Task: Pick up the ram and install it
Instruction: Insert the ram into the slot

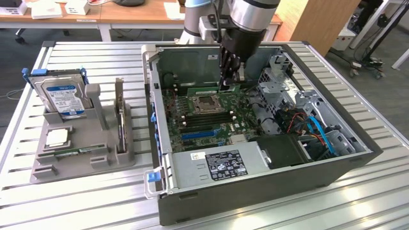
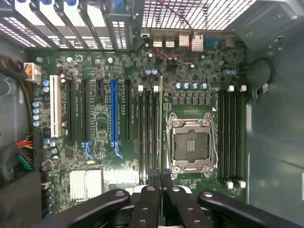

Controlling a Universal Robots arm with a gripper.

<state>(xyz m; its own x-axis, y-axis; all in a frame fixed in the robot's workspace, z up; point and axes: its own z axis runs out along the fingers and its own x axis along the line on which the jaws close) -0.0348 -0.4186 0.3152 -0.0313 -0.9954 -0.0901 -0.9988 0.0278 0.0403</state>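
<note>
Evidently your black end effector (image 1: 231, 76) was clamped nearly shut on the long green circuit-board ram (image 1: 208, 89), edge-down over black memory slots (image 2: 151, 137) beside the silver processor socket (image 2: 189, 142); slight tilt could have jammed it.

**Two Cameras, One Board**

The exterior view looked down at a slant from well back, taking in the whole open computer case (image 1: 255, 196). The wrist view faced straight down, close over the motherboard (image 2: 102, 95), past the gripper (image 2: 161, 175). Both caught the CPU socket (image 1: 206, 102).
</note>
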